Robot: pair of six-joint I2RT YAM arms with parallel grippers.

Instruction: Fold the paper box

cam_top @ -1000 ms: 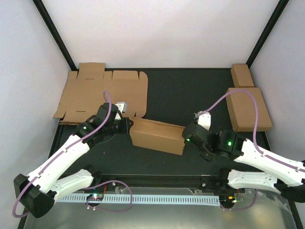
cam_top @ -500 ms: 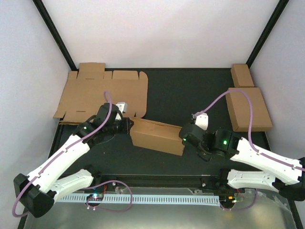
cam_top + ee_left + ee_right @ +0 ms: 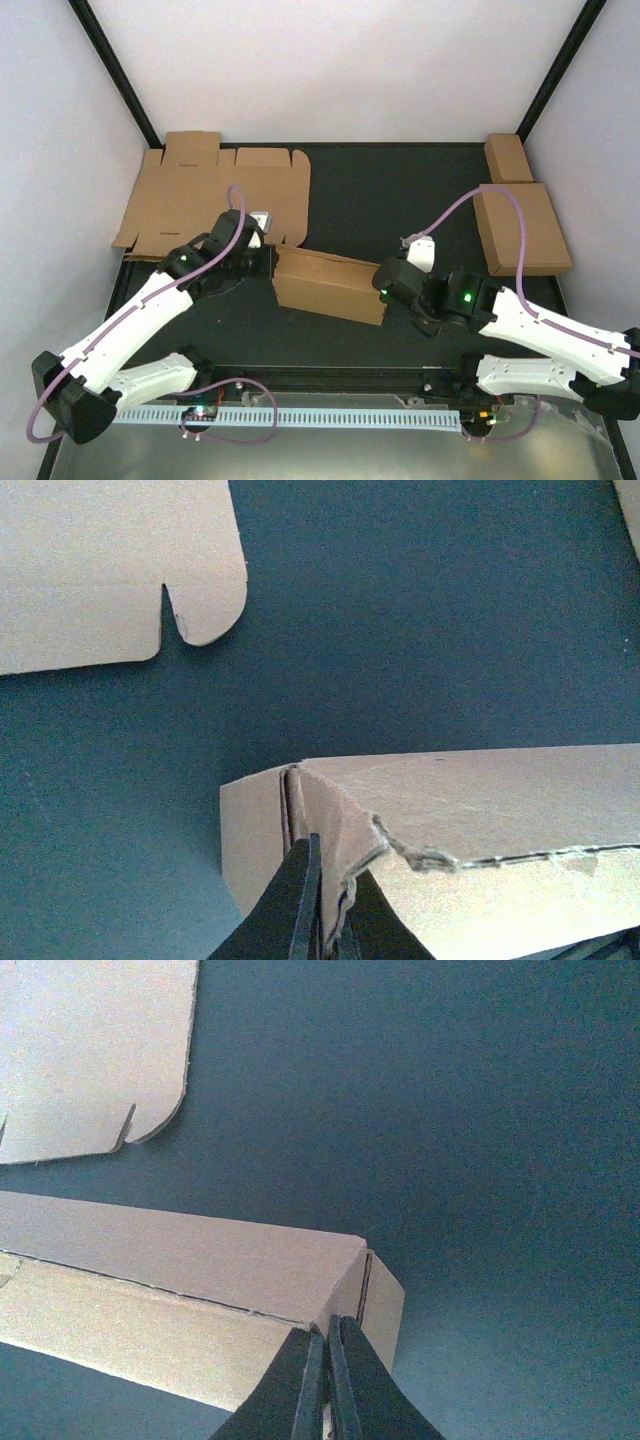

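Observation:
The paper box [image 3: 330,285], brown cardboard, lies partly folded as a long open-topped shape in the middle of the dark table. My left gripper [image 3: 268,262] is at its left end, shut on the upright end flap; in the left wrist view the fingers [image 3: 300,900] pinch the cardboard edge of the box [image 3: 480,810]. My right gripper [image 3: 388,290] is at its right end. In the right wrist view the gripper [image 3: 326,1380] is closed tight at the box's end wall [image 3: 190,1260], with the side flap beside it.
A flat die-cut cardboard sheet [image 3: 200,195] lies at the back left; its rounded tabs show in the left wrist view [image 3: 100,570] and the right wrist view [image 3: 90,1050]. A folded squarish box [image 3: 522,228] and a small oblong box [image 3: 508,157] sit at the right.
My right gripper has closed at the box's right end. My left wrist has shifted slightly right at the left end. The box has hardly moved.

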